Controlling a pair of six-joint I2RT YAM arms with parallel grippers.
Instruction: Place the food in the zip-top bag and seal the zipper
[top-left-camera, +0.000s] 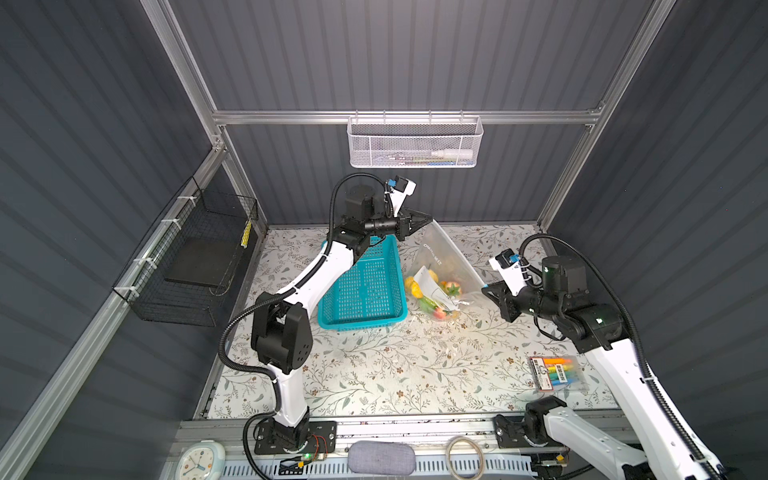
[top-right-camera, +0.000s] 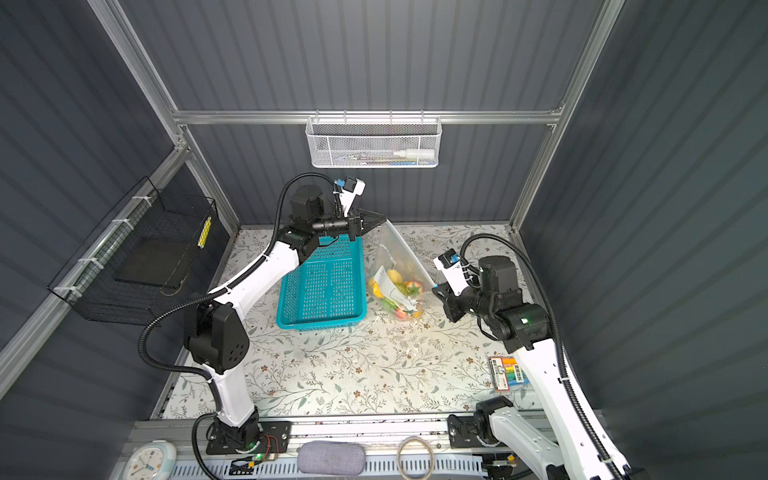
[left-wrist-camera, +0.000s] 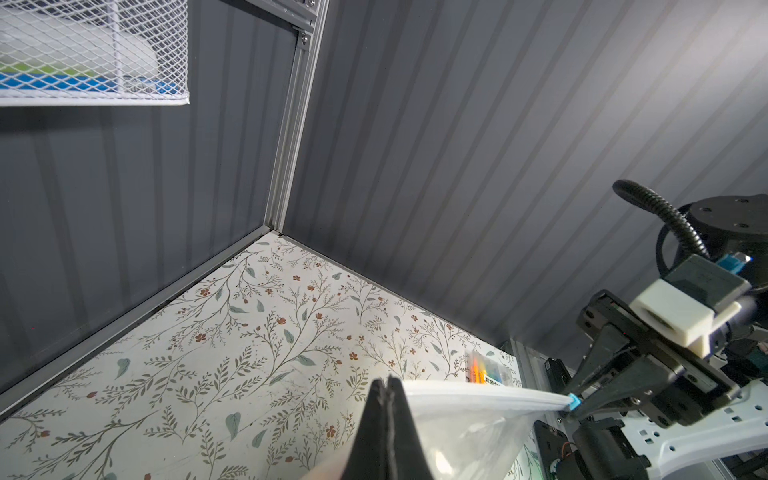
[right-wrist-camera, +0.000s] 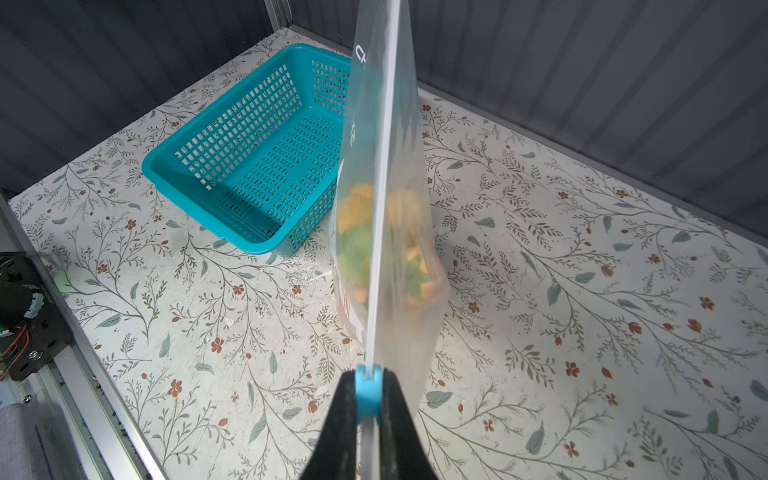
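- Left claw (top-left-camera: 430, 219): jaws pressed together on the far corner of the zip-top bag (top-left-camera: 440, 257). The left wrist view shows the closed tips (left-wrist-camera: 388, 386) biting the bag's edge, a grip that both top views show only as a small dark wedge.
- Teal basket (top-left-camera: 365, 291): lies on the table (top-left-camera: 395, 365) just below the left claw, beside the bag. The right wrist view shows its inside bare (right-wrist-camera: 257, 166).
- Zipper (top-left-camera: 457, 253): drawn taut in a straight line from the left claw to the right claw. In the left wrist view it reads as a white strip (left-wrist-camera: 478, 392).
- Food (top-left-camera: 436, 295): yellow, orange, red and green pieces heaped in the bag's sagging bottom, below the zipper and nearer the right claw. It is blurred through the plastic in the right wrist view (right-wrist-camera: 357, 249).
- Right claw (top-left-camera: 484, 288): clamped on the light-blue slider (right-wrist-camera: 368, 395) at the zipper's near end, plain in both wrist views.
- Marker pack (top-left-camera: 555, 372): on the table, well apart from the right claw, nearer the table's front edge.
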